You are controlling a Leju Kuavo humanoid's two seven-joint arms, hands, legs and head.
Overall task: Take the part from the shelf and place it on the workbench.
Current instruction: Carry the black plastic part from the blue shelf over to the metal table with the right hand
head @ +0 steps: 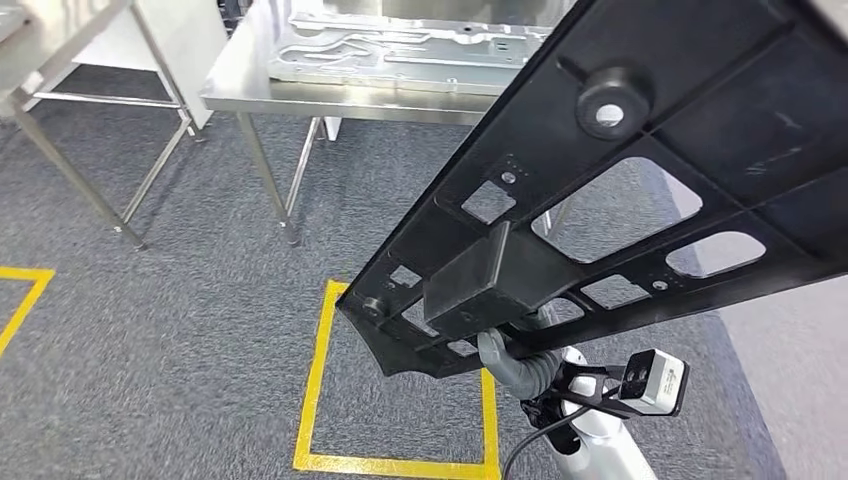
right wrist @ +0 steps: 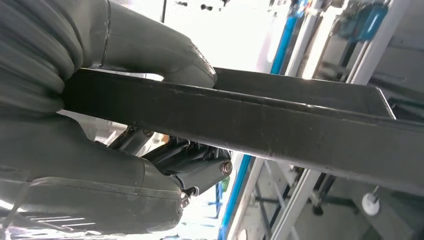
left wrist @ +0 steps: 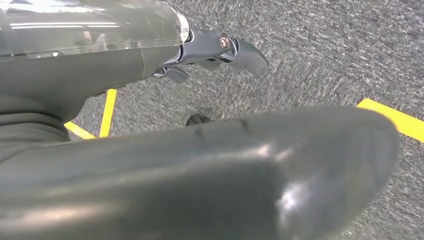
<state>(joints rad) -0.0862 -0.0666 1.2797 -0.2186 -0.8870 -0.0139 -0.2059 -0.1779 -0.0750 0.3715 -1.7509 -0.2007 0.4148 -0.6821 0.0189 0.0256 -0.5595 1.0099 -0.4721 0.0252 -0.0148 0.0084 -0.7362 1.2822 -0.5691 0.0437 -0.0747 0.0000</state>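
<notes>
Big flat black part [head: 640,170], full of cut-out windows and ribs, rides tilted in the air above the grey carpet [head: 180,320], short of the steel surface [head: 300,95]. Right hand [right wrist: 125,125] clamps its edge; left hand [left wrist: 220,50] holds nothing, fingers loosely apart.

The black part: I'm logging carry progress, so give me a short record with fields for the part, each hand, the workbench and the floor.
part: large black plastic panel with cut-outs, carried tilted in the air
right hand: right hand grips the panel's edge, thumb on one side and fingers on the other
left hand: left hand holds nothing, hangs over the carpet
workbench: steel table ahead, carrying a metal plate; the panel is not on it yet
floor: grey carpet with yellow tape square
</notes>
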